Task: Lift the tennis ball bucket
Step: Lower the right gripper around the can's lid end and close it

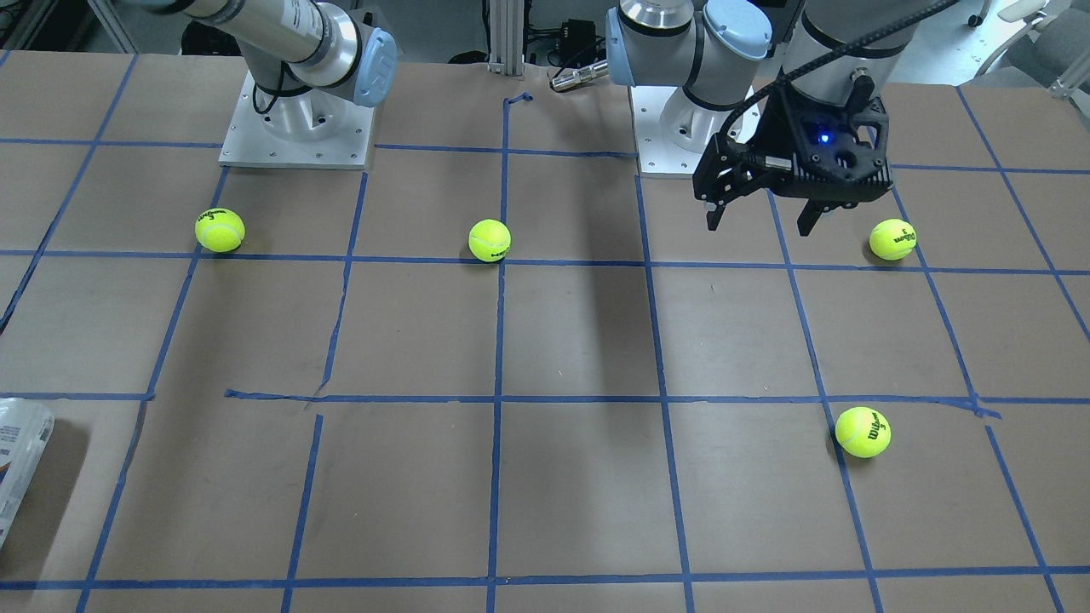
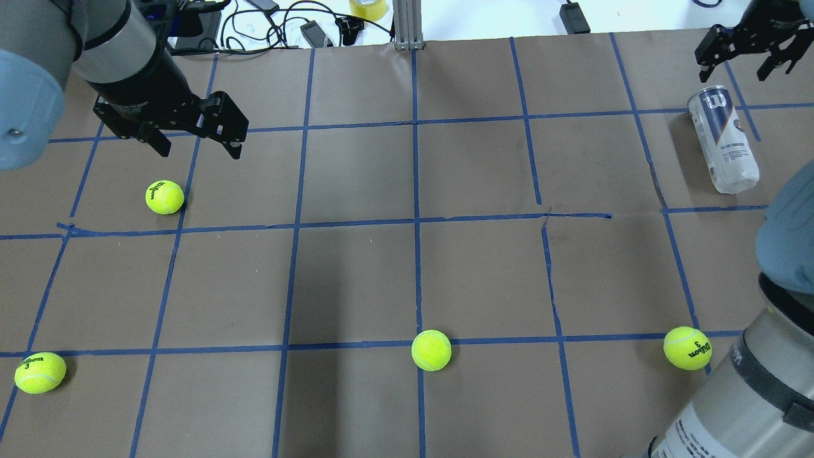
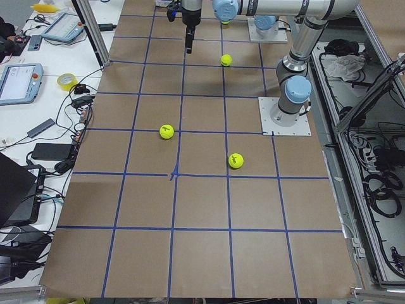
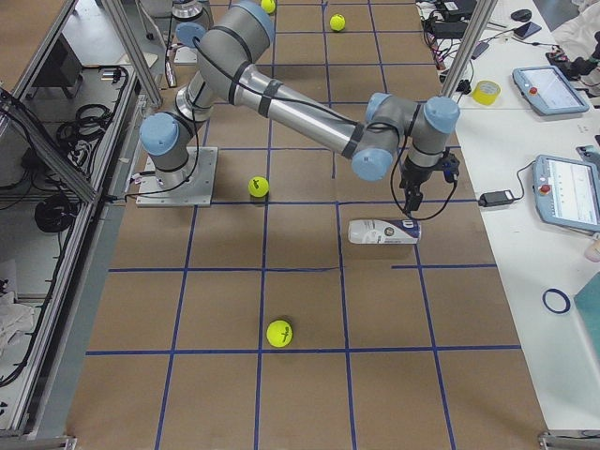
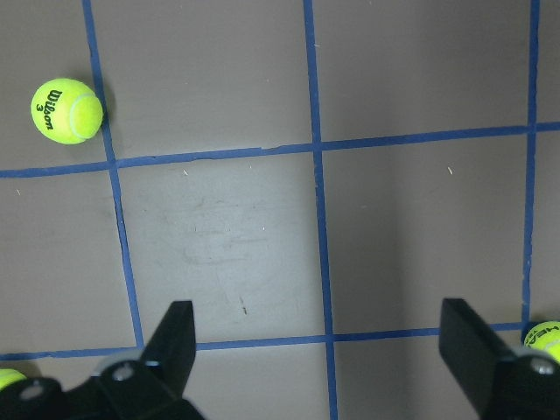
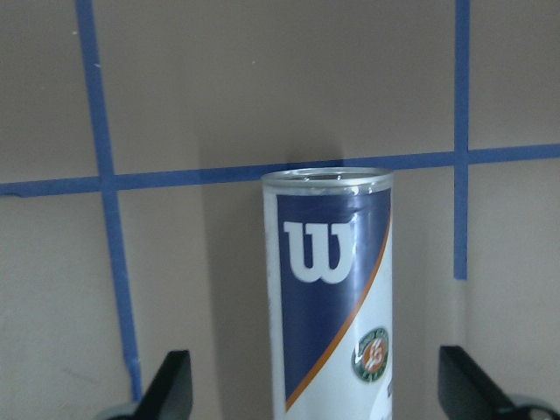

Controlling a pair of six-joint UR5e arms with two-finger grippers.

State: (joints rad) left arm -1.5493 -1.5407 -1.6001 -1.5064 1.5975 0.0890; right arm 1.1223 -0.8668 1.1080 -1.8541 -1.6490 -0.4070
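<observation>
Jaws spread, the right gripper [image 2: 732,73] hovers above the far end of the tennis ball bucket [image 2: 724,140], which lies sideways at far right. The left gripper [image 2: 200,151] hangs spread at far left.

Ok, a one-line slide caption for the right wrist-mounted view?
Open right gripper hovering over the tennis ball bucket, which lies on its side on the blue-taped table.

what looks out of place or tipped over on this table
The clear plastic cylindrical tennis ball can with a white-and-navy label lies on its side, not upright, beneath the open right pincer. Four yellow-green tennis balls sit scattered loose across the brown paper-covered table.
</observation>
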